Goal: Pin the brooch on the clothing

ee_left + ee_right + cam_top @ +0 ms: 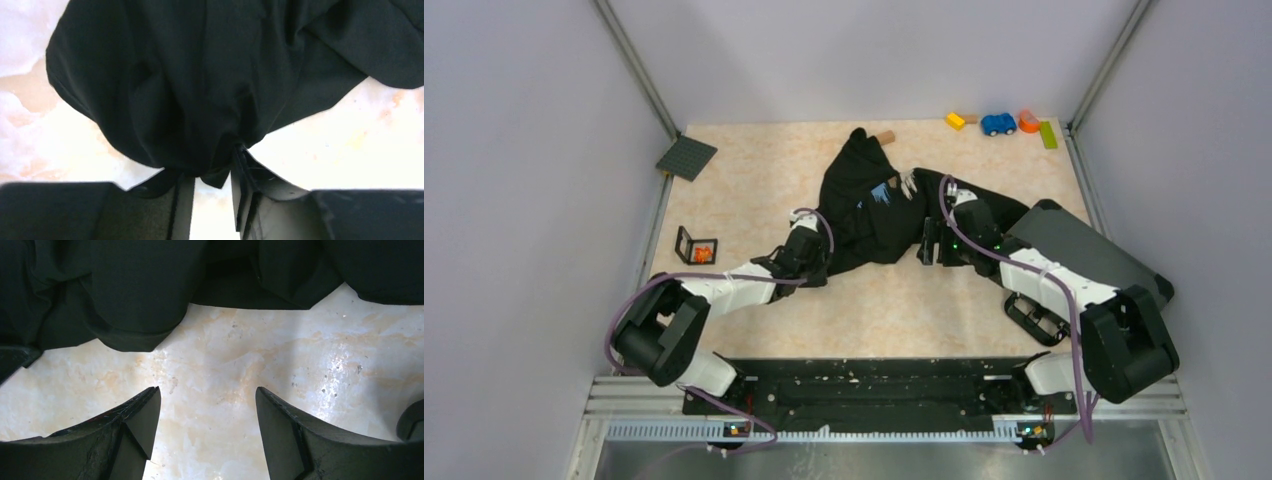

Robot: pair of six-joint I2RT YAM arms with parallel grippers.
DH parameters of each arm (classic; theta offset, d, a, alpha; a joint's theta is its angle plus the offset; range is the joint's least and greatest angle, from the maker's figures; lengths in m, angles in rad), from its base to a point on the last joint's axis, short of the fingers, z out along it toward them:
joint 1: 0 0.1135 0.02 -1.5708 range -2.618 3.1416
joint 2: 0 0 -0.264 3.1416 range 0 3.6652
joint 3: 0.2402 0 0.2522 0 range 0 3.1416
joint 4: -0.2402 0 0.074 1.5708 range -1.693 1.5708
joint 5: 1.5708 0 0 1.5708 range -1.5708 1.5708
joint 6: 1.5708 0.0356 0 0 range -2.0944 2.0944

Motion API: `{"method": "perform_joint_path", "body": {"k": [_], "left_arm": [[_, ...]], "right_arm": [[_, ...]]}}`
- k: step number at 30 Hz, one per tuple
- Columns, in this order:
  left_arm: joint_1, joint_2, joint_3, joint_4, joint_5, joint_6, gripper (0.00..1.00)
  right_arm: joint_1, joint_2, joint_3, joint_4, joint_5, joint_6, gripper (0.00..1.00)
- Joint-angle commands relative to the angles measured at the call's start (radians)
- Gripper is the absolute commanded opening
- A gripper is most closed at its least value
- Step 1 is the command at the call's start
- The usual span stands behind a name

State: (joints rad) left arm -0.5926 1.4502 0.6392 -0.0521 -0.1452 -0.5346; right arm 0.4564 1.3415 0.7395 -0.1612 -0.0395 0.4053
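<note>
The black T-shirt (874, 200) lies crumpled mid-table, its blue and white print facing up. My left gripper (814, 252) is at the shirt's near left edge. In the left wrist view it (212, 172) is shut on a gathered fold of the black cloth (200, 90). My right gripper (930, 240) is at the shirt's near right edge. In the right wrist view it (207, 395) is open and empty over bare table, with the cloth's edge (130, 300) just ahead. A tiny orange-red brooch (701, 252) sits in a small black-framed clear box (688, 243) at the left.
A dark grey hard case (1084, 250) lies at the right, partly under my right arm. A dark grey plate (687, 157) sits at the back left. A yellow block (955, 121), blue toy car (998, 123), orange piece (1028, 121) and green piece (1048, 134) line the back right.
</note>
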Motion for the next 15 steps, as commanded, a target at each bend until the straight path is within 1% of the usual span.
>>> {"method": "perform_joint_path", "body": {"k": [1, 2, 3, 6, 8, 11, 15], "left_arm": [[-0.013, 0.071, 0.013, -0.08, -0.078, -0.035, 0.2], [-0.012, 0.073, 0.018, -0.09, -0.081, -0.042, 0.07], [-0.013, 0.065, 0.02, -0.099, -0.082, -0.05, 0.0], [-0.013, -0.04, 0.024, -0.128, -0.071, -0.065, 0.0], [-0.012, -0.135, 0.049, -0.182, -0.084, -0.065, 0.0], [-0.011, -0.258, 0.116, -0.296, -0.129, -0.038, 0.0], [-0.006, -0.347, 0.203, -0.396, -0.143, 0.008, 0.0]], "right_arm": [[0.013, -0.032, -0.016, 0.035, 0.024, 0.003, 0.71], [0.014, -0.032, -0.019, 0.034, 0.03, 0.001, 0.71], [0.013, -0.031, -0.022, 0.038, 0.035, -0.001, 0.71], [0.015, -0.022, -0.031, 0.065, 0.036, -0.009, 0.7], [0.015, -0.007, -0.03, 0.077, 0.036, -0.013, 0.7], [0.015, 0.022, -0.017, 0.086, 0.036, -0.012, 0.7], [0.015, 0.043, -0.011, 0.106, 0.02, 0.003, 0.7]]}}
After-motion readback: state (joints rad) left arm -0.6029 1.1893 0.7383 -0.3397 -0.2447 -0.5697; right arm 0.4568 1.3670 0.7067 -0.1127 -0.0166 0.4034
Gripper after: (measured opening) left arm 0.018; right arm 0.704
